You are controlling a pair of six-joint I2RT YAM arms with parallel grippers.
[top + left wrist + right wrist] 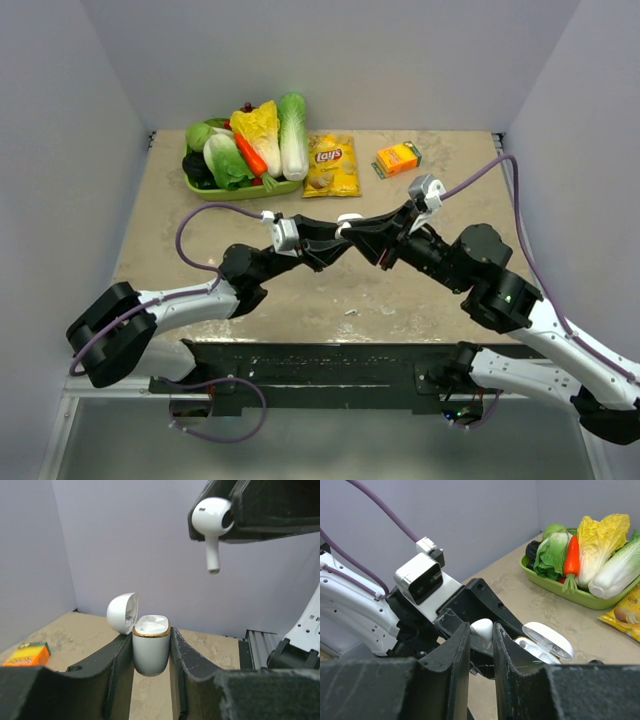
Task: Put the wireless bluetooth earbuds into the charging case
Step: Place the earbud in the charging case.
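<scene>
The white stemmed earbud (pixel 212 524) is pinched by its rounded head between the black fingers of the right gripper (pixel 481 636), which is clamped on it, stem pointing straight down. In the left wrist view the earbud hangs above and to the right of the white charging case (pixel 151 652) and is clear of it, touching nothing but the fingers. The case, a glossy rounded shell with a thin gold band at its mouth, stands upright between the two fingers of the left gripper (pixel 151 661), which is clenched on its sides. Its domed hinged lid (pixel 121 613) is swung open to the left. Whether anything sits in the case's wells I cannot tell. From above, both grippers meet over the middle of the table, held off its surface.

Beyond them lie a yellow crisp bag (pixel 332 166) printed with the red "Lay's" logo and a small orange carton (pixel 397 159) whose print is too small to read. To the left is a green plastic tray (pixel 240 193) of toy vegetables. A small white scrap (pixel 351 313) lies near the table's front.

The beige speckled tabletop (pixel 450 205) is enclosed by plain pale grey walls (pixel 330 60).
</scene>
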